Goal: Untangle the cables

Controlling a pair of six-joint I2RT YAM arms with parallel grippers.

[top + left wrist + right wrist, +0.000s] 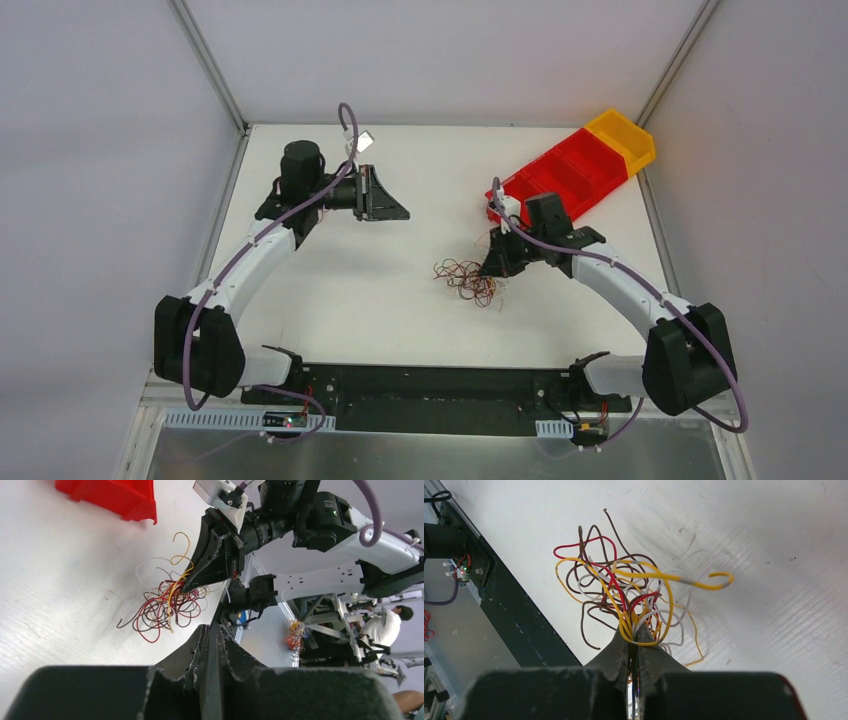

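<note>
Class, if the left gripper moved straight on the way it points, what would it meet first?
Probably the right gripper, clamped on the cables; those lie just beside that line, though depth is unclear.

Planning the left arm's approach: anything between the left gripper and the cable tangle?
Nothing visible. Only bare table lies between the left gripper and the cables. The right gripper is shut on the tangle from the opposite side, and the red bin sits at the far right, off that path.
</note>
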